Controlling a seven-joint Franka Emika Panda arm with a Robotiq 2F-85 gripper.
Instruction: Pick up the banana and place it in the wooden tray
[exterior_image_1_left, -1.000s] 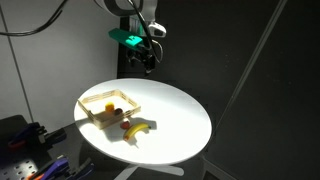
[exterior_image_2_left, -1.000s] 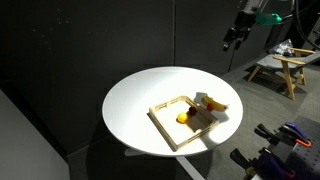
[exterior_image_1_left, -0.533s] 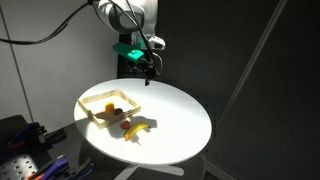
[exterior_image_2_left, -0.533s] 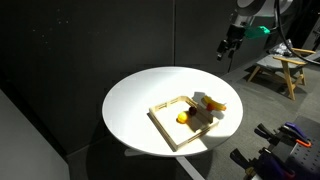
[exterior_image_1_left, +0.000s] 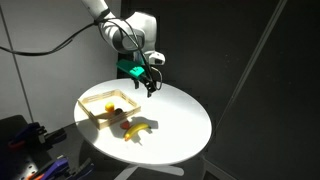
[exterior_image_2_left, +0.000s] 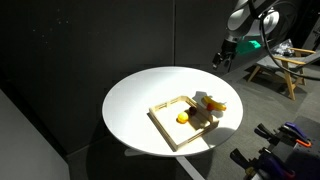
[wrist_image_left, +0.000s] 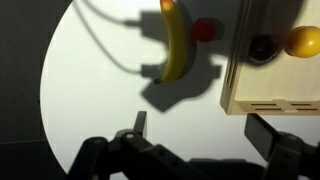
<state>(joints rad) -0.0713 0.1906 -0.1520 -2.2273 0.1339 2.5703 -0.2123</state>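
round white table (exterior_image_1_left: 182, 117) under a bright spot of light, dark surround. wooden tray (exterior_image_1_left: 92, 112) sits on the lit side of the table top; in the wrist view its light-wood wall (wrist_image_left: 262, 92) fills the right of the picture. banana (wrist_image_left: 177, 45) lies flat on the bare table, outside the tray, just beside the tray's rim and roughly parallel to it; in an exterior view it shows as a yellow curve (exterior_image_1_left: 138, 127) off the tray's near corner. small red round object (wrist_image_left: 204, 30) sits on the table between the banana's upper end and the tray; whether it touches either, cannot tell. inside the tray: a round yellow fruit (wrist_image_left: 303, 41) and a dark round object (wrist_image_left: 262, 47) side by side near the rim. gripper (exterior_image_1_left: 148, 86) hangs in the air over the far part of the table, well apart from banana and tray, pointing down; seen also in an exterior view (exterior_image_2_left: 221, 60) beyond the table's edge line. wrist view: gripper (wrist_image_left: 203, 130) at the bottom of the picture, both fingers (wrist_image_left: 138, 125) spread wide, nothing between them, nothing held. hard shadows of arm and cable fall across the table beside the banana.
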